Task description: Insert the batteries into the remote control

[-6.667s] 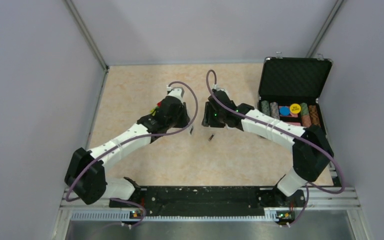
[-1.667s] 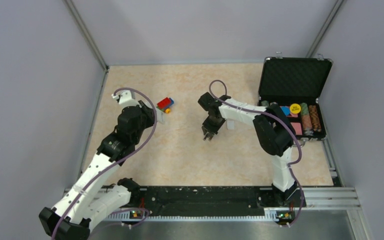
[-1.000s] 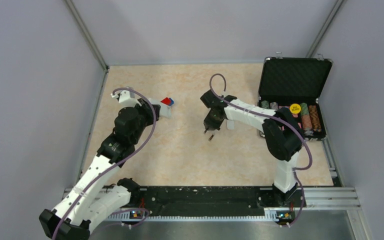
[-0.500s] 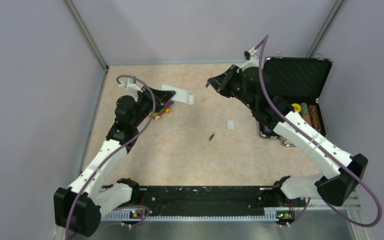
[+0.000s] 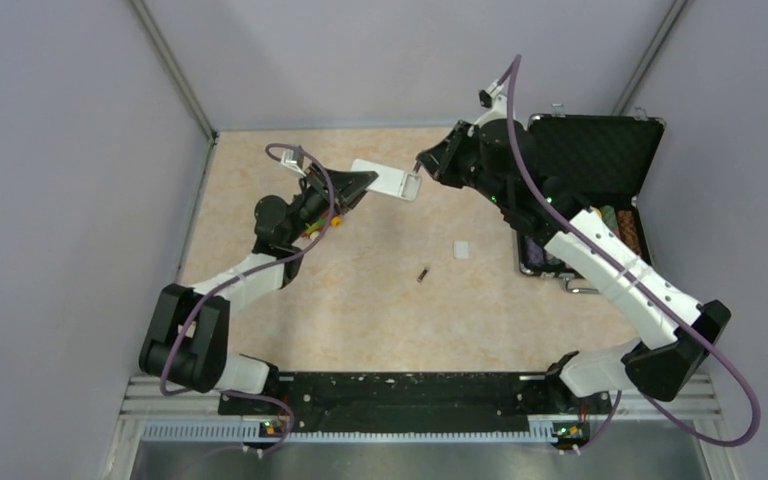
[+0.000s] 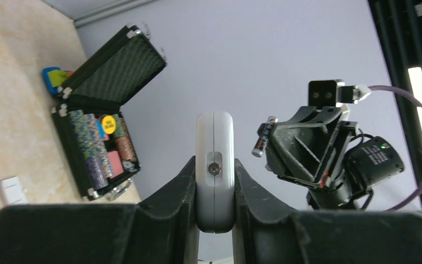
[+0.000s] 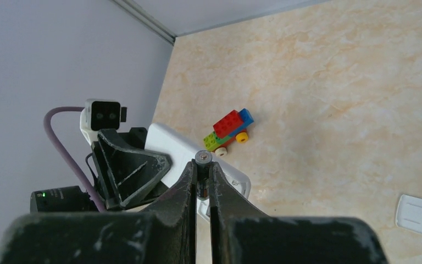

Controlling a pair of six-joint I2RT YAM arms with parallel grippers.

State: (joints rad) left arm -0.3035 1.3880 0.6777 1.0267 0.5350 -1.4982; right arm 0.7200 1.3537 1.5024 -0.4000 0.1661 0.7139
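Clamping the single remote control [image 6: 215, 137] aloft, the left gripper [image 6: 215, 168] faces the right gripper [image 7: 202, 173], which pinches one battery [image 6: 261, 137] just beside the remote's end. A second battery [image 5: 422, 273] lies on the table [image 5: 360, 320], well apart from it. The yellow chip's [image 6: 108, 124] label is too small to read.

The table [image 5: 360, 320] bears a battery [image 5: 422, 273], white lid [image 5: 461, 249], toy train [image 7: 228, 132], case [image 5: 585, 155].

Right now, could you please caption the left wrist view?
Left pincer grips the flat light-grey remote control; right pincer holds a thin dark battery beside it.
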